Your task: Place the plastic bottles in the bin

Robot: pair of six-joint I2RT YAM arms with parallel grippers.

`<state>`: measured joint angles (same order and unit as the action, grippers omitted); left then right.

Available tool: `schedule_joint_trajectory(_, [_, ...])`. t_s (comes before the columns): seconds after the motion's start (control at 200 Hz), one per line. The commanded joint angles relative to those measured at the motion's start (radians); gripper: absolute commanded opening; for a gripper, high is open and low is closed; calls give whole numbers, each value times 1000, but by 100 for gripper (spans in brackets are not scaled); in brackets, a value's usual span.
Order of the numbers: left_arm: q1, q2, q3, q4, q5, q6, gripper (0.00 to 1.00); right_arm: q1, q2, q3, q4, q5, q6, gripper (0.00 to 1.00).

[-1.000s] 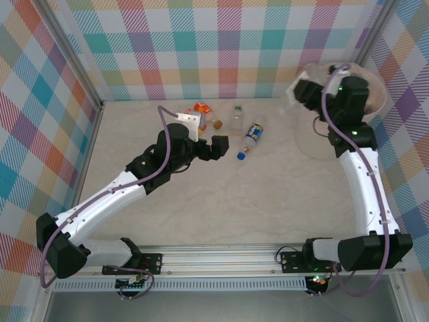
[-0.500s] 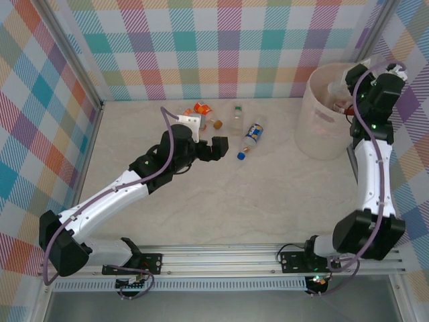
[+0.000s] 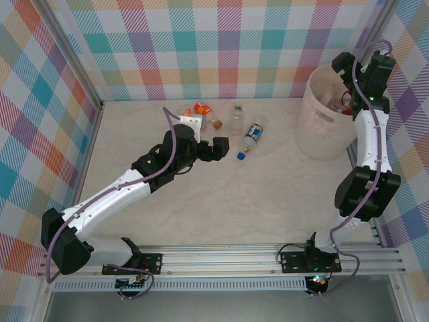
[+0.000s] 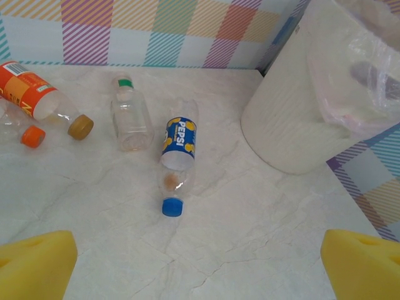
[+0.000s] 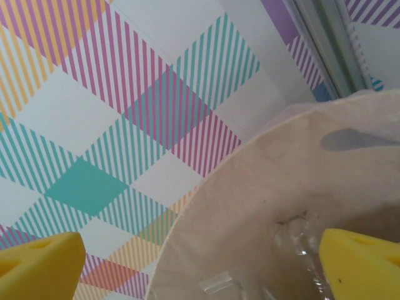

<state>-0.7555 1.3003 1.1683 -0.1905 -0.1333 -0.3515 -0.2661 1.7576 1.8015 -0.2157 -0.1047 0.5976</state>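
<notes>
Tall round cream-white plastic bin (image 3: 322,134) at the far right of the pale marbled surface (image 3: 268,201).
Left of it, apart, lie the blue-labelled clear plastic bottle (image 4: 179,147), the green-capped clear plastic bottle (image 4: 131,119) just beside it on the left, and the orange-labelled clear plastic bottle (image 4: 34,97) farther left.

Several plastic bottles (image 3: 252,134) lying flat, left of upright cream bin (image 3: 322,131).

PEPSI stands on the blue label (image 4: 179,137) of a clear bottle (image 4: 177,164); print on the orange label (image 4: 24,89) is unreadable.
</notes>
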Motion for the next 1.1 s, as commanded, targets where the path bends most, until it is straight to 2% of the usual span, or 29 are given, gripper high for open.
schedule_joint_trajectory(0.0, [12, 5, 22, -23, -9, -13, 100, 2, -12, 31, -68, 39, -27, 99])
schedule_joint_trajectory(0.095, [14, 7, 19, -23, -15, -16, 100, 1, -35, 13, -81, 89, -41, 99])
schedule_joint_trajectory(0.175, [15, 15, 21, -23, -12, -17, 100, 2, -50, 0, -81, 81, -70, 100])
schedule_joint_trajectory(0.44, [17, 42, 30, -27, -14, -35, 100, 4, -75, -6, -84, -152, -132, 100])
schedule_joint_trajectory(0.61, [24, 73, 52, -76, -90, -78, 100, 22, -124, -28, -80, -250, -147, 100])
schedule_joint_trajectory(0.855, [63, 130, 78, -173, -134, -189, 100, 147, -221, -99, -93, -260, -199, 100])
schedule_joint_trajectory(1.095, [67, 261, 155, -225, 6, -171, 100, 304, -283, -205, -84, -195, -227, 100])
